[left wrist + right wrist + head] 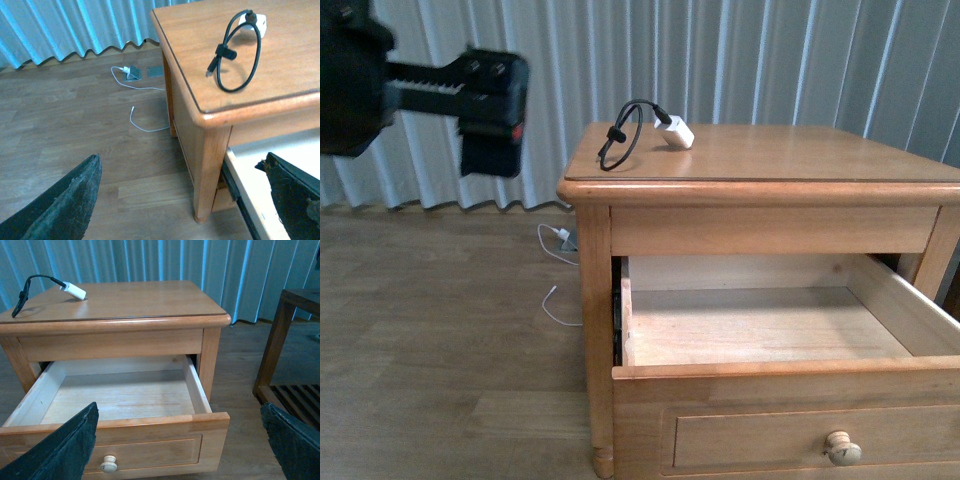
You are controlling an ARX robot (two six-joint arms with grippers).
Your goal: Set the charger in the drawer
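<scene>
**Resting on the desk: the charger, with the drawer open below**

The charger (676,132) lies on top of the desk (800,155), near the back left corner in the front view. It is not in the drawer and is well apart from both pairs of fingers. Its black cable (607,140) forms a loop that reaches toward the left edge of the desk, and a small clip holds the loop together. The left wrist view shows the charger (255,25) at the far end of this loop (258,55). In the right wrist view the charger (74,290) is small, near the back corner.

Under the top, the drawer (760,330) stands far out toward the camera and its pale wooden inside is in plain view (120,397). A round knob (843,448) sits on its front panel.

The left arm (485,100) hangs in the air left of the desk, at about the height of its top. The left fingers (65,207) are spread wide and hold nothing. The right fingers (65,450) are also spread wide and hold nothing, and the open drawer shows between them.

A white cable (555,245) lies on the floor (440,340) beside the desk, near the curtain (770,50). A dark table (280,340) stands on the desk's other side.
</scene>
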